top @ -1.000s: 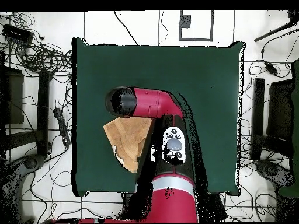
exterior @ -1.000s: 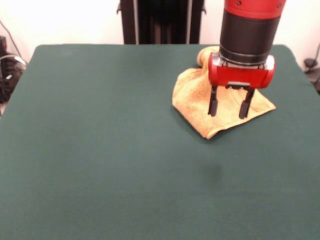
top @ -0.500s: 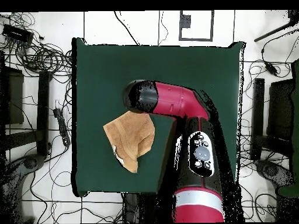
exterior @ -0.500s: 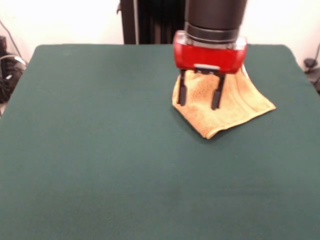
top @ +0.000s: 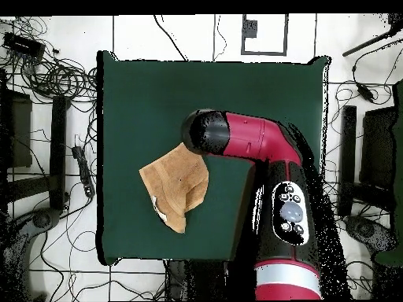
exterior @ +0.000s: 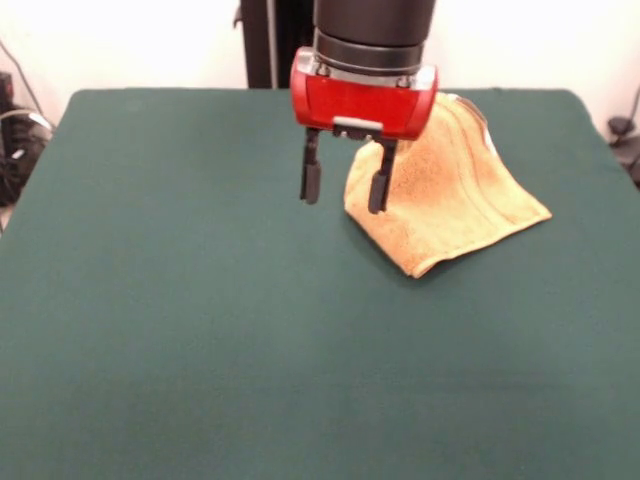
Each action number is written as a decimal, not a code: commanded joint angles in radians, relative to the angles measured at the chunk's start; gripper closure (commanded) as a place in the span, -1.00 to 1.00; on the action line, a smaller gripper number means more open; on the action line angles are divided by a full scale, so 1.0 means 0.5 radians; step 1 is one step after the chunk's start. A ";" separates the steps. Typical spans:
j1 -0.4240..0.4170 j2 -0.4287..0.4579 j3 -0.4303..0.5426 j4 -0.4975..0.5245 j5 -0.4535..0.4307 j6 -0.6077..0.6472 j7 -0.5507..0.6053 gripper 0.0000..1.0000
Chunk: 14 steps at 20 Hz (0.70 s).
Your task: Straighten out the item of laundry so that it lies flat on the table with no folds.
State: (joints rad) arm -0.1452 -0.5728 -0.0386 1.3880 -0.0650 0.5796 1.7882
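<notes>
The item of laundry is an orange-tan towel, folded over itself into a rough triangle on the green table. In the front view it lies at the right, toward the far edge. My gripper hangs open above the table at the towel's left edge, one finger over bare cloth top and the other in front of the towel, holding nothing. In the overhead view the arm's dark wrist covers the gripper.
Cables and dark stands lie on the floor around the table in the overhead view. The arm reaches over the table's right half there.
The gripper has moved off the towel, leftward in the front view, from over its middle to its left edge. It stays open. The towel has not moved.
</notes>
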 commanded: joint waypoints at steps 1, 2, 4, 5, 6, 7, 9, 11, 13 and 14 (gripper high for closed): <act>0.022 0.076 0.305 0.287 -0.088 0.044 -0.084 -1.00; 0.022 0.080 0.306 0.273 -0.092 0.056 -0.079 -1.00; 0.022 0.078 0.311 0.272 -0.100 0.064 -0.065 -1.00; 0.022 0.083 0.314 0.262 -0.103 0.070 -0.060 -1.00; 0.020 0.084 0.317 0.261 -0.104 0.072 -0.059 -1.00; 0.019 0.079 0.321 0.274 -0.108 0.065 -0.056 -1.00; 0.016 0.078 0.327 0.287 -0.115 0.050 -0.047 -1.00; 0.011 0.075 0.338 0.299 -0.118 0.043 -0.036 -1.00; 0.008 0.071 0.348 0.312 -0.126 0.037 -0.019 -1.00; 0.003 0.072 0.357 0.320 -0.127 0.033 -0.013 -1.00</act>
State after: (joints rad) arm -0.1473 -0.5707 0.0134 1.4121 -0.1142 0.5796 1.7882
